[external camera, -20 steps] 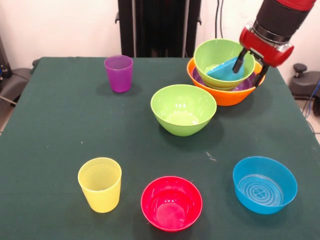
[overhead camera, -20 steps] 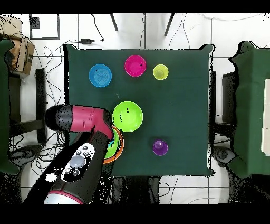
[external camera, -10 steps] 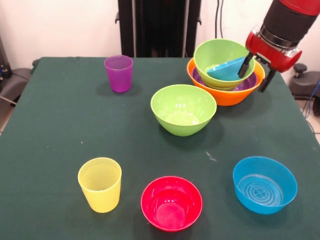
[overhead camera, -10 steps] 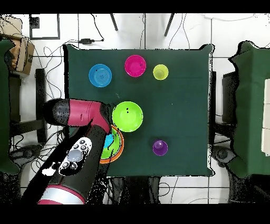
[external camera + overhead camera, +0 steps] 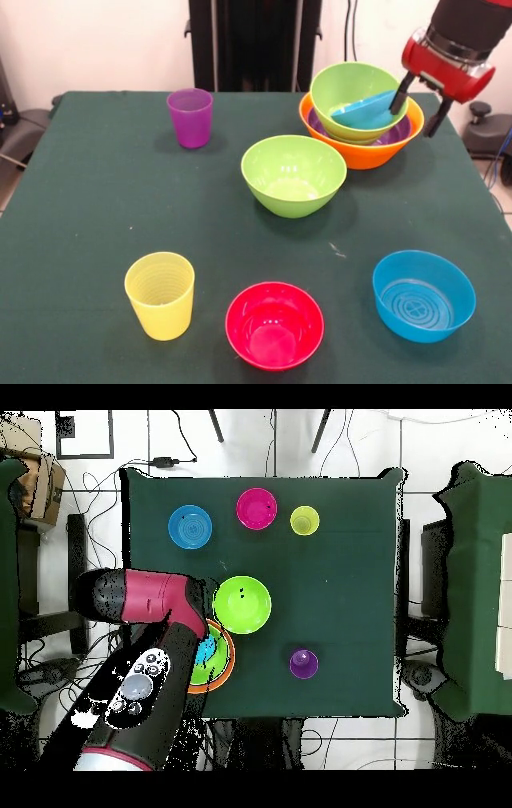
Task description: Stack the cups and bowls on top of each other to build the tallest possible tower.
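the tower (image 5: 362,128) is seen at the far right part of the green table (image 5: 96,216): a large orange bowl (image 5: 360,154) as base, a purple bowl (image 5: 392,138) nested in it, a lime green bowl (image 5: 352,92) above that, and a blue bowl (image 5: 366,112) lying tilted inside the green one. the gripper (image 5: 419,102) is held just beside the tower's right rim, its two dark fingers (image 5: 399,94) spread apart with nothing between them. a second lime green bowl (image 5: 294,174) is placed just left of and nearer than the tower. a purple cup (image 5: 190,117) stands well left of the tower. a yellow ribbed cup (image 5: 160,294), a pink-red bowl (image 5: 274,324) and another blue bowl (image 5: 423,295) are lined along the near edge, well apart from the tower.
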Action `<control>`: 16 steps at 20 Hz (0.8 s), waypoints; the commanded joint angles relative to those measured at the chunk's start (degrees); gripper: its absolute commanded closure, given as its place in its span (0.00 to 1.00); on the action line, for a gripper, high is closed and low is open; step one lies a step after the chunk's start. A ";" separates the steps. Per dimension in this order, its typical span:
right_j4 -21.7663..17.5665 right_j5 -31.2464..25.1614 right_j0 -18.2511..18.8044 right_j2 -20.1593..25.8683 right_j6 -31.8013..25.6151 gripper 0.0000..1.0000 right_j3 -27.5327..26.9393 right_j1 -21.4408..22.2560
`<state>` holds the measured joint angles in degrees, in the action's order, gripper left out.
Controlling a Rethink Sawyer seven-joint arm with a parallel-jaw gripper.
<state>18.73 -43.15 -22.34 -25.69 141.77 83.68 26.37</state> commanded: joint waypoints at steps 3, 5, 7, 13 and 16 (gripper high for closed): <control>-0.12 -3.78 1.60 3.30 6.75 0.00 5.65 4.84; -0.35 -2.54 2.12 3.53 6.08 0.00 7.23 5.52; -0.57 -0.63 2.56 3.85 5.63 0.00 8.91 5.79; -1.16 5.59 5.11 5.59 3.16 0.00 14.10 6.77; -1.61 7.68 6.39 6.27 2.06 0.00 16.14 7.48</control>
<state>18.67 -40.69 -18.50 -25.64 141.77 92.14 34.01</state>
